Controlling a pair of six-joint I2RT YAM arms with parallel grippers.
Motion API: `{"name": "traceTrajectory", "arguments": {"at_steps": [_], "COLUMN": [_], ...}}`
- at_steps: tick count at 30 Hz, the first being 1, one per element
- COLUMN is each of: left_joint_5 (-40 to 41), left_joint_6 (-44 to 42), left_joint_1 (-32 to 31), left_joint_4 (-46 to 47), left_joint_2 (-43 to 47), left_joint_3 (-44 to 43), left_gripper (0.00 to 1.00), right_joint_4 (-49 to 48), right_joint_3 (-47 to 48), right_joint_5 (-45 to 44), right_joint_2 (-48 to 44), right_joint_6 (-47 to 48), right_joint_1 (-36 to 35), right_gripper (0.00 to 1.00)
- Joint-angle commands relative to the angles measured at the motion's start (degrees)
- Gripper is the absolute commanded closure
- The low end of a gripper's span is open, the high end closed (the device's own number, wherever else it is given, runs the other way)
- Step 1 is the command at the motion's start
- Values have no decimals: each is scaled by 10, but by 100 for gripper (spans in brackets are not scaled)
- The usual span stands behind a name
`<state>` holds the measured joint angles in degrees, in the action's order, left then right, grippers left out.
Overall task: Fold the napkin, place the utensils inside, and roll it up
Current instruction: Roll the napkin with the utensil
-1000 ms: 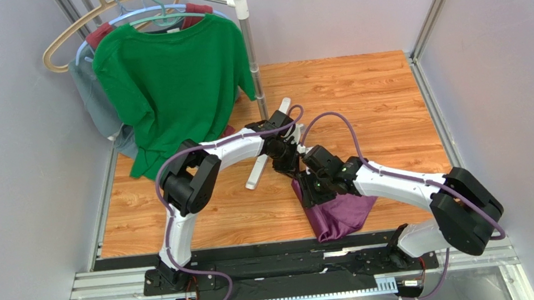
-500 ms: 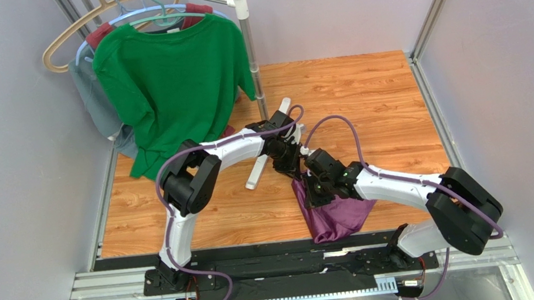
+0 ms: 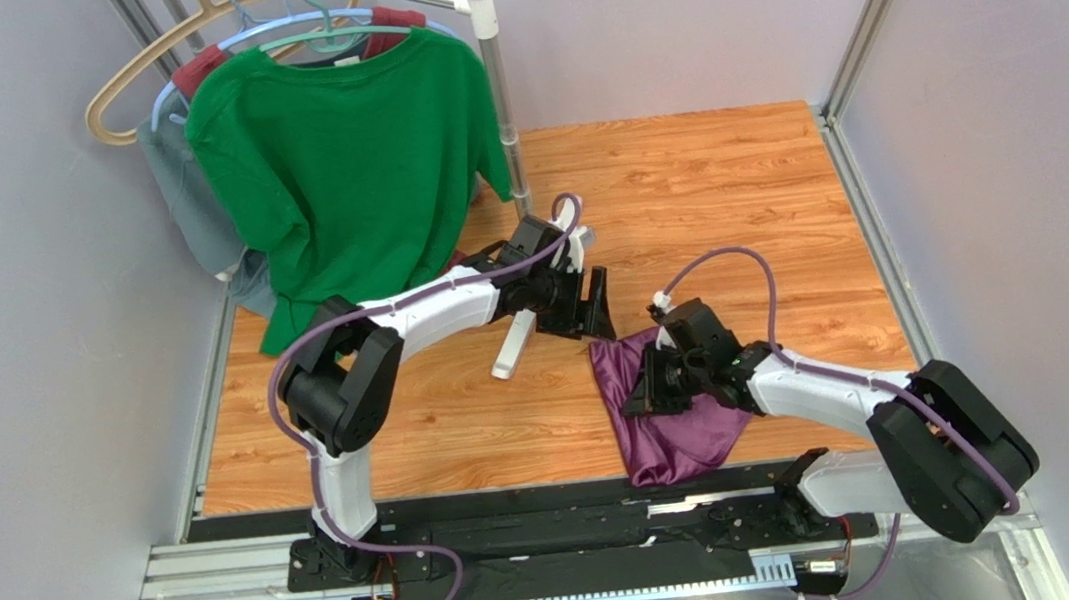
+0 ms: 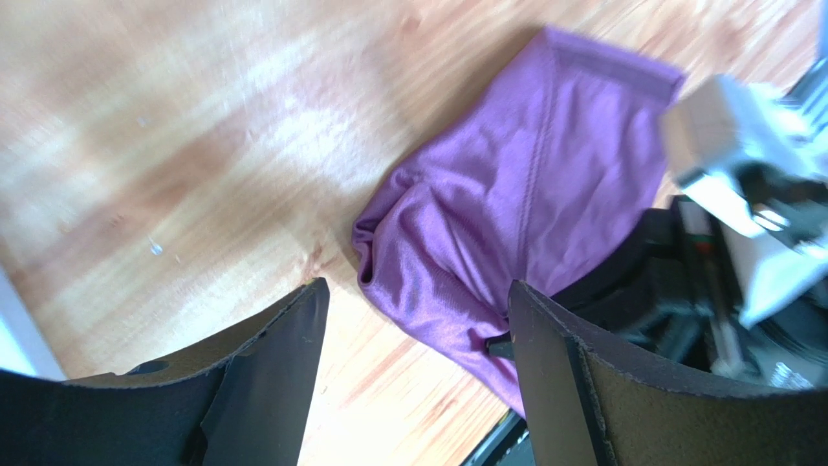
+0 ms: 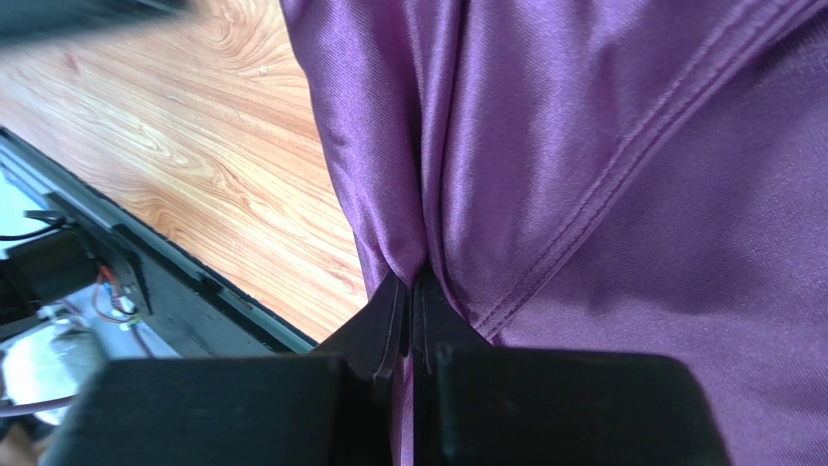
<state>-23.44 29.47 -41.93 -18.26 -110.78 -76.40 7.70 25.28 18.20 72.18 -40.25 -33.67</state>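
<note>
The dark purple napkin (image 3: 686, 442) lies bunched on the wooden table near its front edge, with folds and a hemmed edge showing. My right gripper (image 3: 652, 385) is shut on a pinched fold of the napkin (image 5: 603, 146), the cloth clamped between the tips (image 5: 410, 286). My left gripper (image 3: 586, 302) hangs open just beyond the napkin's far corner, with nothing between its fingers (image 4: 416, 291). In the left wrist view the napkin (image 4: 505, 204) lies below and ahead of the jaws, and the right gripper sits at its right side. The utensils are out of view.
A green T-shirt (image 3: 343, 156) hangs from a hanger on a rack at the back left. The rack's pole (image 3: 504, 107) stands beside it and its white foot bar (image 3: 519, 344) lies on the table (image 3: 725, 188). A black rail (image 3: 549, 502) runs along the near edge.
My left gripper has opened and risen a little. My right gripper has shut on the cloth.
</note>
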Motion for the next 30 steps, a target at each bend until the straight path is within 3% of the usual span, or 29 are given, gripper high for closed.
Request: {"name": "traceTrajectory", "arguments": {"at_steps": [1, 12, 19, 30], "left_joint_5": [-7, -46, -58, -64], "left_joint_6": [3, 39, 70, 88], "left_joint_1": [4, 6, 9, 9], "left_joint_4": [46, 154, 237, 283], "left_joint_2": [33, 25, 3, -51], "left_joint_3": [18, 93, 114, 104], "left_gripper": [23, 29, 32, 47], "right_joint_4": [-40, -88, -91, -96], "right_joint_3": [-32, -93, -102, -107], "right_joint_5": [35, 76, 79, 83], "right_joint_2": [-11, -19, -12, -2], "right_joint_6": [-17, -24, -16, -13], "right_joint_1": [31, 101, 111, 117], "right_gripper": [100, 100, 100, 100]}}
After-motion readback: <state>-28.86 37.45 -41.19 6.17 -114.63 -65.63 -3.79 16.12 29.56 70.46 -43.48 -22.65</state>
